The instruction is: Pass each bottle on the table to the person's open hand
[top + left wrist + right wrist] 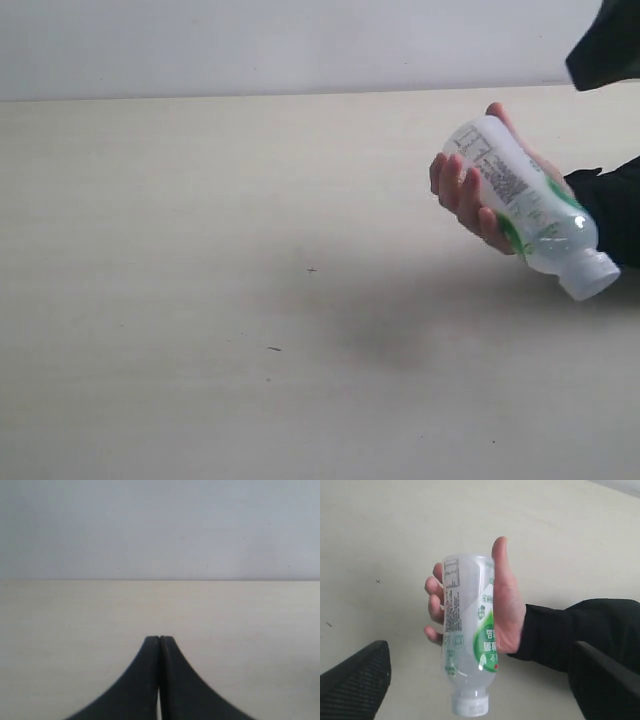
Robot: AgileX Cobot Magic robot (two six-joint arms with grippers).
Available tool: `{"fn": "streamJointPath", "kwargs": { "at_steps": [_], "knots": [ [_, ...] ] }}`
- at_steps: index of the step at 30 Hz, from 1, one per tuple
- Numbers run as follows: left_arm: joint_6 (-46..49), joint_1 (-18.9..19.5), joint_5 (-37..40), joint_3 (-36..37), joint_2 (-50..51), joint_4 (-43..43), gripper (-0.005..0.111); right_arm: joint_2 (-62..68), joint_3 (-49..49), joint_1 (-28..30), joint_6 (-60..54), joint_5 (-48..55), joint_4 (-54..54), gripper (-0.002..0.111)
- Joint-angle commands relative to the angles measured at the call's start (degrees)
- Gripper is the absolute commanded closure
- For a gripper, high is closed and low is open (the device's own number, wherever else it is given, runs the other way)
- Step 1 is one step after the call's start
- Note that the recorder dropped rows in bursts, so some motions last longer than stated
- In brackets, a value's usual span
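Exterior view cut plenty off on you. A dark shape (608, 45) in the top right corner was cropped by the frame, and I couldn't tell which part of your arm it was. The black sleeve (612, 205) ran out of frame on the right. The bottle's print was too small to read in any view, and the bottle hid most of the palm. In the right wrist view, one finger of your right pincer (480, 647) sat dark on dark against the sleeve, so its edge was hard to trace. Both fingers were clipped by the frame.

Counts: one bottle (522, 200), clear with a green label and a white cap (598, 283); one person's open hand (460, 190); two pincers.

The bottle was up off the table (200, 300), lying tilted in the hand with the cap end lower. The fingers curled round one side and the thumb lay along the other. Your right pincer stood wide apart and held nothing. In its wrist view, bottle and hand showed in the gap between its two fingers and touched neither. Your left pincer (159, 641) had its fingers pressed together with nothing between them, facing bare table and a pale wall (160, 525).
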State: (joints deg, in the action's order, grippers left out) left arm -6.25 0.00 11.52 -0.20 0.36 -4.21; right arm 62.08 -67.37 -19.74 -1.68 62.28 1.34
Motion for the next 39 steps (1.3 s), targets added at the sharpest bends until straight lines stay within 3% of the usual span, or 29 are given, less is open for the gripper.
{"fn": "streamJointPath", "kwargs": {
  "at_steps": [1,9,12,14,18,19,39],
  "knots": [
    [0.0,0.0,-0.1,0.2,-0.4,-0.2,0.107,-8.2,-0.6,0.1,-0.8,4.9,0.2,0.018],
    [0.0,0.0,-0.1,0.2,-0.4,-0.2,0.107,-20.2,-0.6,0.1,-1.7,7.7,-5.9,0.018],
    [0.0,0.0,-0.1,0.2,-0.4,-0.2,0.107,-22.7,-0.2,0.1,-1.7,7.7,-5.9,0.026],
    [0.0,0.0,-0.1,0.2,-0.4,-0.2,0.107,-23.6,0.2,0.1,-1.7,7.7,-5.9,0.046],
    [0.0,0.0,-0.1,0.2,-0.4,-0.2,0.107,-26.3,1.4,0.1,1.7,7.7,-5.9,0.103],
    [0.0,0.0,-0.1,0.2,-0.4,-0.2,0.107,-26.9,1.3,0.1,2.6,7.7,-5.9,0.108],
    [0.0,0.0,-0.1,0.2,-0.4,-0.2,0.107,-29.4,1.3,0.1,3.9,7.7,-5.9,0.107]
  ]
}}
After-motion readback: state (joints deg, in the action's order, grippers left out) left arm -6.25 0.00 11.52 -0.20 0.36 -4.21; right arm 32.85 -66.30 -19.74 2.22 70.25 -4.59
